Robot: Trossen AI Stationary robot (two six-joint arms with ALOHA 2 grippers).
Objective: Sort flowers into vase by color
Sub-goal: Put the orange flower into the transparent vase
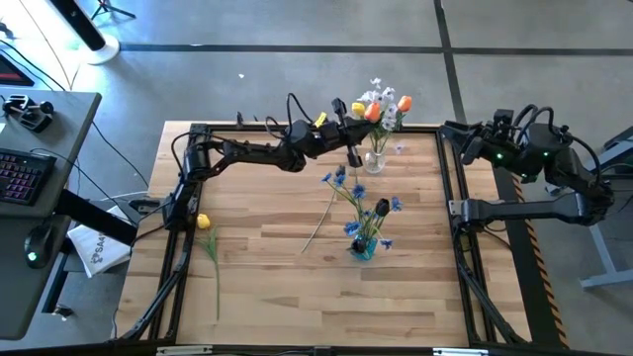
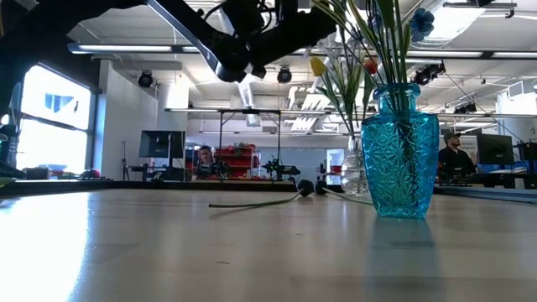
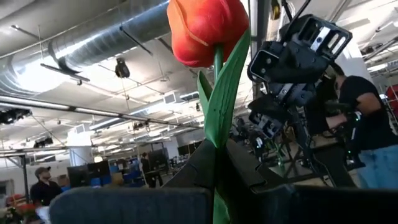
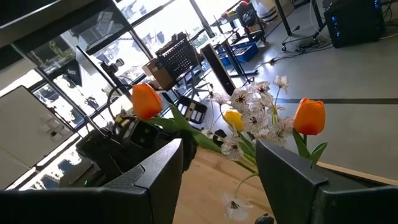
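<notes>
Pinching the thin green stem, the left gripper (image 1: 348,127) holds a red-orange tulip (image 1: 372,113) above the clear vase (image 1: 375,158). Light, flexible handling is judged; mid-stem grasp is advised. The right gripper (image 4: 219,163), fingers spread, waits at the table's right edge.

Both my arms dark, near-black, built of jointed tubular segments. Left arm (image 1: 247,151): black cables looping off its joints, yellow tag near wrist. Right arm (image 1: 534,203): bulky housings, cable bundles, small green lights on wrist block. Left pincer (image 3: 217,168): fingers matte black, angular. Right pincer (image 4: 217,174): two broad flat-faced dark fingers (image 4: 289,171) with squared edges.
</notes>
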